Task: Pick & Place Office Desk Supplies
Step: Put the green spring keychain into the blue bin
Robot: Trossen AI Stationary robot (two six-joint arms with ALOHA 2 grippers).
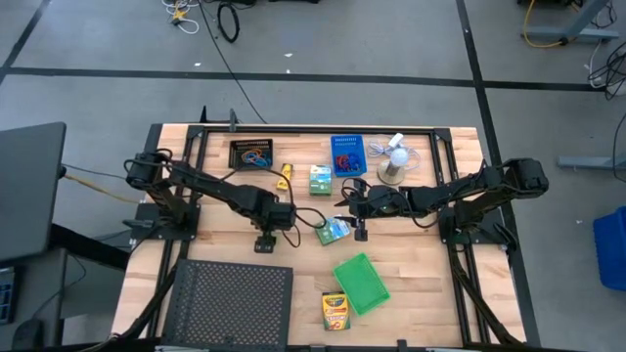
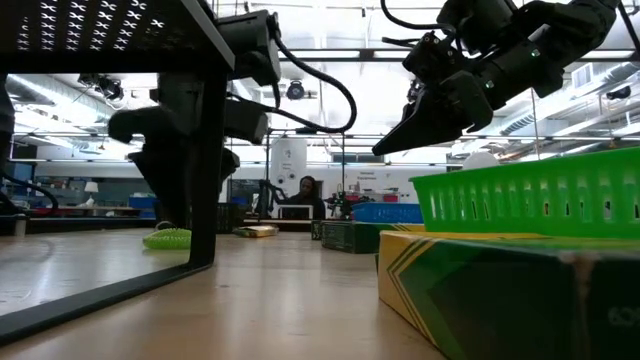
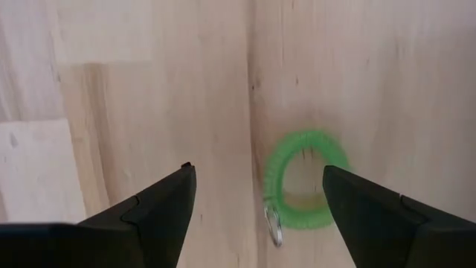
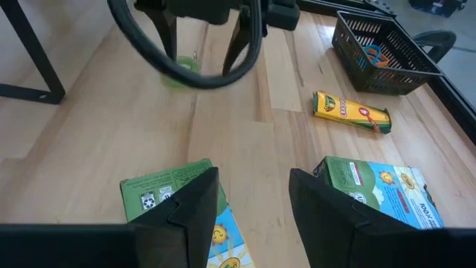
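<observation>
1. Two claws spread, both empty: I hold the left gripper [image 3: 256, 216] above the green rubber-band loop [image 3: 305, 179], the right gripper [image 4: 253, 205] over the green-white box [image 4: 178, 197].
2. Risk: the loop lies toward my 2 o'clock finger [image 3: 372, 216]; descending off-centre could pin or flick it.

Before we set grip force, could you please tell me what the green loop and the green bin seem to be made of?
Green loop: looks like soft coiled plastic or rubber, ridged and translucent, with a small metal ring. Green bin: apparently rigid moulded plastic, slotted walls, slightly glossy.
</observation>
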